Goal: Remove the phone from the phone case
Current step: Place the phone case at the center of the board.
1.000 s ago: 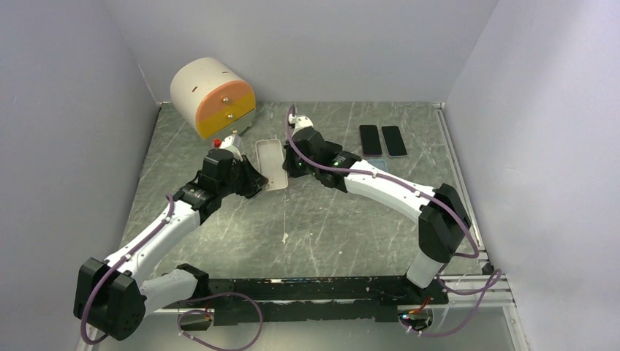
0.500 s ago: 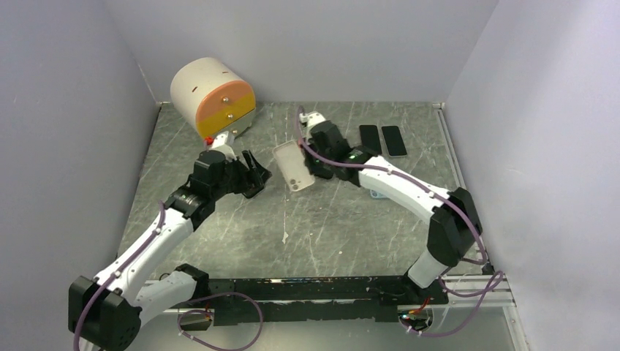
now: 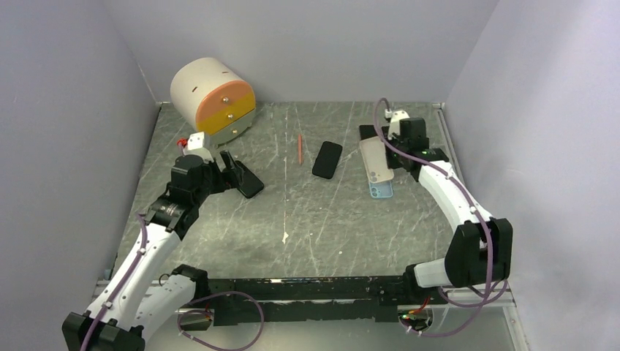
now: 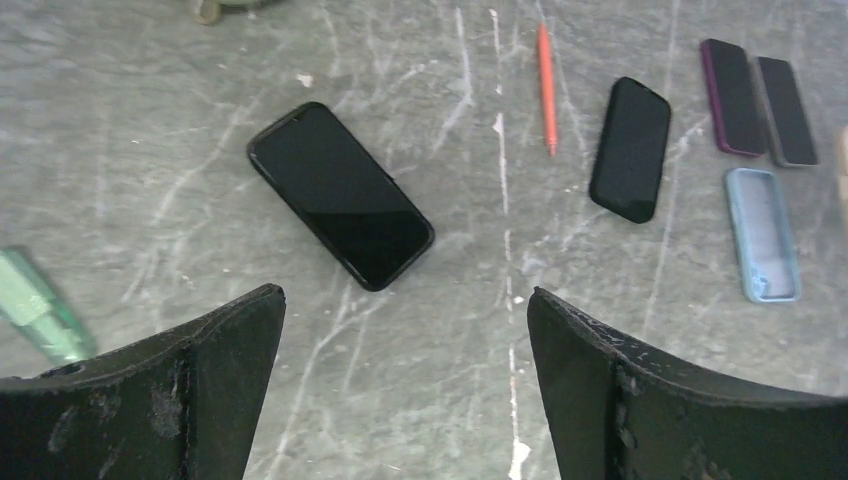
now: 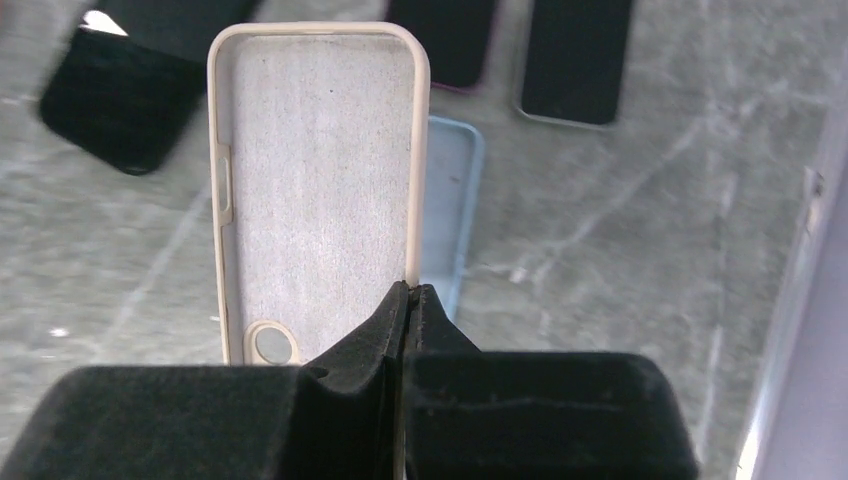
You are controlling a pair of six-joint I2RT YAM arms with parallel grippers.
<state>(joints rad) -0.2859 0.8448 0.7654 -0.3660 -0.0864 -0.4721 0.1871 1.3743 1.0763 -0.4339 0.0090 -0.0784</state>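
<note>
Reaching up and forward from the near edge, the left arm is bent at the elbow. Its gripper (image 4: 400,370) is spread wide with nothing between the fingers, well left of the blue case (image 4: 765,235). The phone (image 4: 340,195) is seen flat on the table (image 4: 150,120) just ahead of those fingers, screen up and outside any case, far left of the blue case.

The right arm is stretched farther out, its gripper (image 5: 408,300) clamped on the long rim of the beige case (image 5: 315,180) near the camera hole. That case is held above the blue case, overlapping its left side, and is empty: only grey lining is shown. The blue case lies flat and is also empty.

A second phone (image 4: 630,148) and an orange pen (image 4: 545,85) lie left of the blue case. A purple-edged phone (image 4: 733,95) and a grey-edged phone (image 4: 787,95) lie just beyond it.
</note>
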